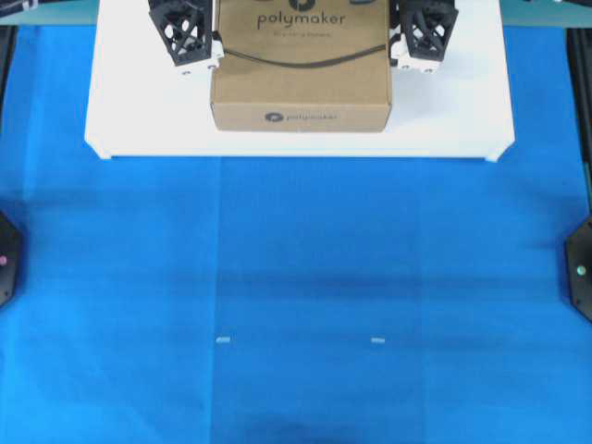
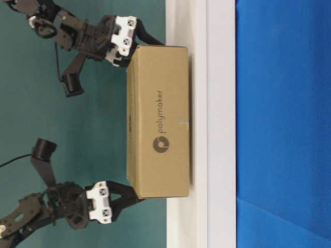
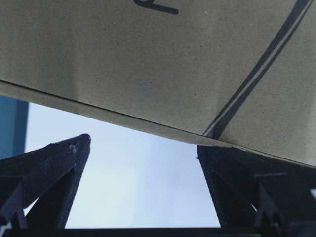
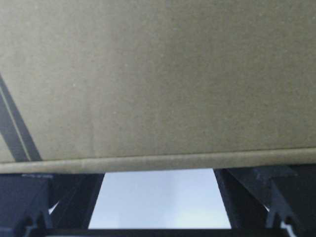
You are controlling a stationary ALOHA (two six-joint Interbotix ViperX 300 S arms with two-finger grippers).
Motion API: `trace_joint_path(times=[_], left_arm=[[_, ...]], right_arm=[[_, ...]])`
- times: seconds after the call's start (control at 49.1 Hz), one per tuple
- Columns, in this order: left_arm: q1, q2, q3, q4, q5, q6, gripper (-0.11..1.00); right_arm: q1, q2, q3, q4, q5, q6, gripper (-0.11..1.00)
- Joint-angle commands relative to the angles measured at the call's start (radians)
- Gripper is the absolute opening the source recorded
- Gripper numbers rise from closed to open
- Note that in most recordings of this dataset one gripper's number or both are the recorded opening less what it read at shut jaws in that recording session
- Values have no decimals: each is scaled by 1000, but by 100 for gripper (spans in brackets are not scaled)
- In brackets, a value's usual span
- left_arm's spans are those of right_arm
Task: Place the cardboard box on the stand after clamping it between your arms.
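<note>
The brown cardboard box (image 1: 301, 65) with the polymaker logo is over the white stand (image 1: 139, 125), towards its back. In the table-level view the box (image 2: 158, 129) has its underside at the stand's surface (image 2: 217, 124); I cannot tell whether it rests there. My left gripper (image 1: 215, 46) is against the box's left side and my right gripper (image 1: 396, 46) against its right side. Both have their jaws spread, with nothing between them. The left wrist view shows the box wall (image 3: 148, 64) above the fingers (image 3: 59, 168). The right wrist view shows the box wall (image 4: 158, 74) over both fingers (image 4: 256, 192).
Blue cloth (image 1: 296, 296) covers the table in front of the stand, with two small white marks (image 1: 222, 339) on it. Black arm bases (image 1: 581, 273) stand at the left and right table edges. The stand has bare white surface on both sides of the box.
</note>
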Motion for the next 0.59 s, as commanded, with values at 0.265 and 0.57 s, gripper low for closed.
trace_joint_path(times=[0.265,0.57], left_arm=[[-25,2,-8,-25,-160,-52,86],[-18,-20,37,-25,-164,-44,86]], right_arm=[[28,-11,20,81,-91,3,99],[2,-31,71,84,-84,-29,98]])
